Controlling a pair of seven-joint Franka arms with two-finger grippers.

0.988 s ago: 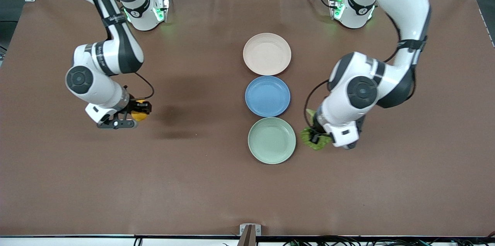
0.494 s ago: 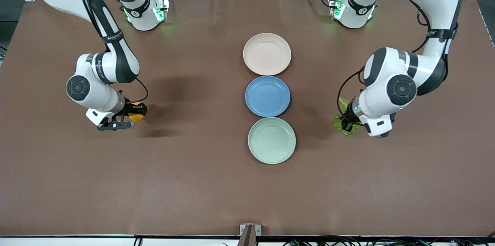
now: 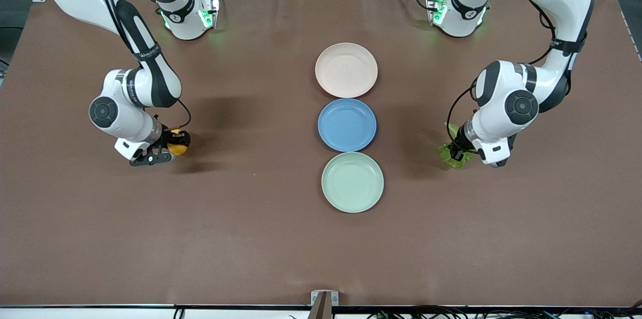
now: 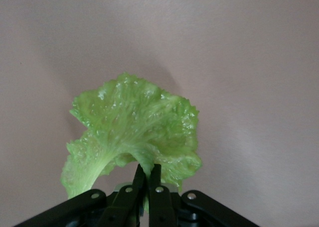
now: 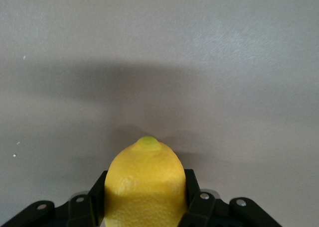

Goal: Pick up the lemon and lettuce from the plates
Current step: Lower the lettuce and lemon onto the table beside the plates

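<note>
My right gripper (image 3: 173, 148) is shut on the yellow lemon (image 3: 178, 149), low over bare table toward the right arm's end. In the right wrist view the lemon (image 5: 144, 187) fills the gap between the black fingers (image 5: 197, 207). My left gripper (image 3: 459, 153) is shut on the lettuce (image 3: 454, 154), a crinkled green leaf hanging over bare table toward the left arm's end. The left wrist view has the lettuce (image 4: 134, 132) pinched at a fold of the leaf. The cream plate (image 3: 346, 69) and the mint green plate (image 3: 352, 181) hold nothing.
A blue plate (image 3: 347, 124) lies between the cream and mint plates in one row at mid-table. Brown mat covers the whole table. The arm bases (image 3: 188, 10) stand along the table's edge farthest from the front camera.
The left gripper carried the lettuce away from the mint plate toward the left arm's end. The right gripper sank a little with the lemon.
</note>
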